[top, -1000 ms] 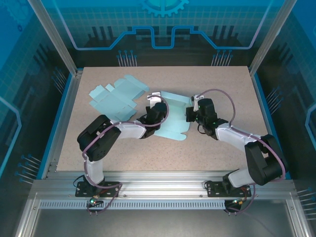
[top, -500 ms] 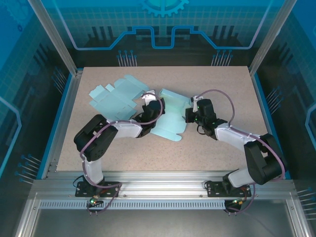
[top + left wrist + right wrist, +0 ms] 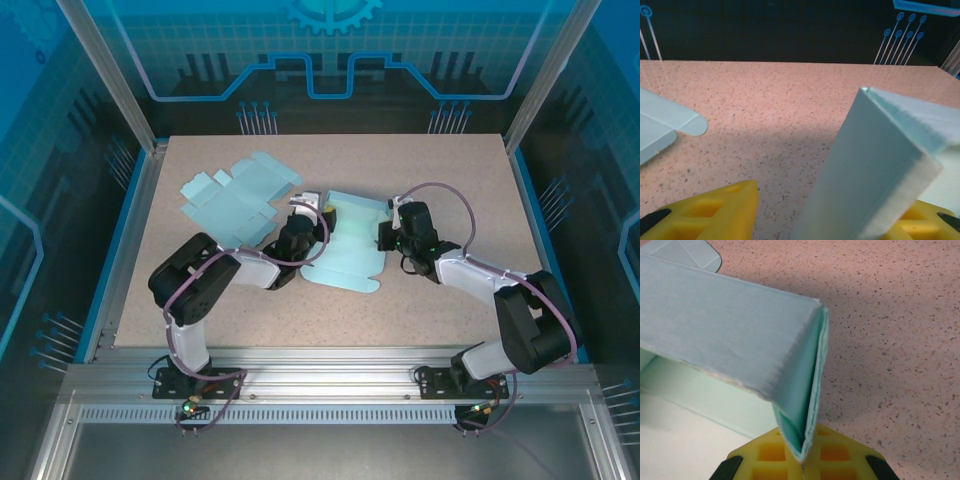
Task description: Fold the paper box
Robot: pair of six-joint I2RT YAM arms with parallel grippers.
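The paper box (image 3: 350,252), pale teal and partly folded, lies at the table's middle between both arms. My left gripper (image 3: 306,226) is at its left side. In the left wrist view a raised wall of the paper box (image 3: 880,150) stands between the yellow fingers (image 3: 710,212) of the left gripper (image 3: 830,212), close to the right one, with bare table showing beside the left one; the jaws are open. My right gripper (image 3: 388,233) holds the box's right side. Its yellow jaws (image 3: 802,462) are shut on a doubled wall of the paper box (image 3: 725,330).
A second flat teal box blank (image 3: 235,195) lies unfolded at the back left, its rounded tab (image 3: 670,122) showing in the left wrist view. Speckled tabletop (image 3: 420,170) lies open behind and to the right. Metal frame rails (image 3: 130,230) border the table.
My left gripper has opened and let go of the box's left wall, shifting slightly. The box has settled a little toward the near side. The right gripper keeps its grip.
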